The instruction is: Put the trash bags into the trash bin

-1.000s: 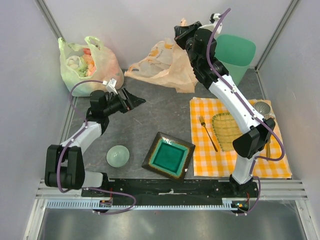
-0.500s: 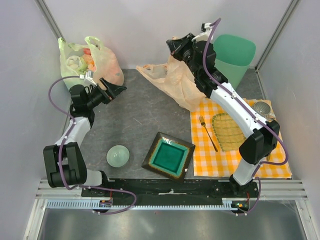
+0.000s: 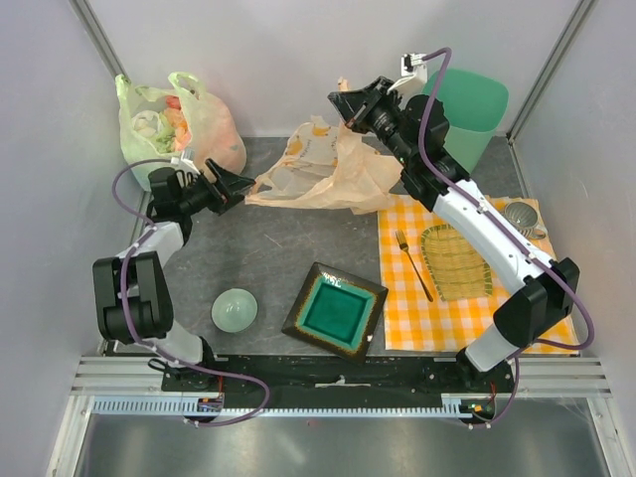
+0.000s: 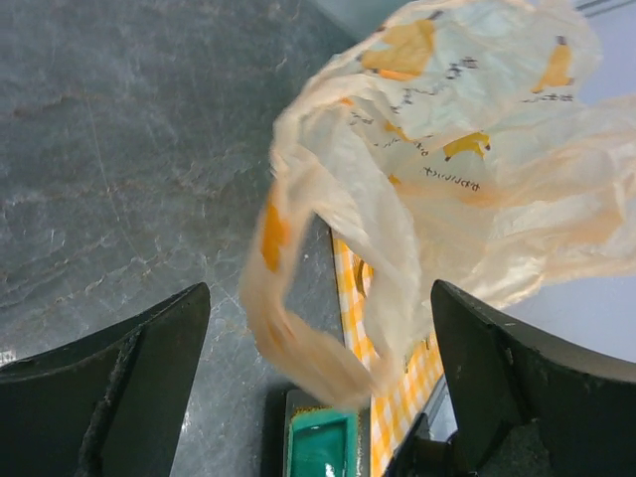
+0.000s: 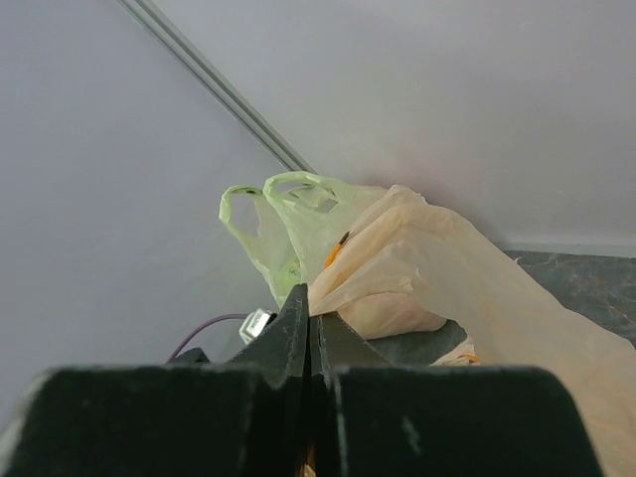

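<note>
The peach-cream trash bag (image 3: 328,169) hangs from my right gripper (image 3: 344,100), which is shut on its upper edge at the back of the table. The bag drapes down to the grey surface, and its loop handle trails left toward my left gripper (image 3: 238,186). My left gripper is open; in the left wrist view the handle loop (image 4: 298,298) hangs between and in front of its fingers (image 4: 129,368), not pinched. In the right wrist view the bag (image 5: 447,268) runs from the closed fingertips (image 5: 310,318). The mint-green trash bin (image 3: 465,109) stands at the back right, behind my right arm.
A yellow-green bag stuffed with orange material (image 3: 174,124) sits at the back left. A small pale green bowl (image 3: 235,309) and a square teal dish (image 3: 335,310) lie near the front. A yellow checked cloth (image 3: 467,298) holds a fork, a woven plate and a shell-like dish.
My right gripper has lowered and swung the bag leftward, spreading it out. My left arm has moved back and left, its open gripper now at the bag's trailing handle.
</note>
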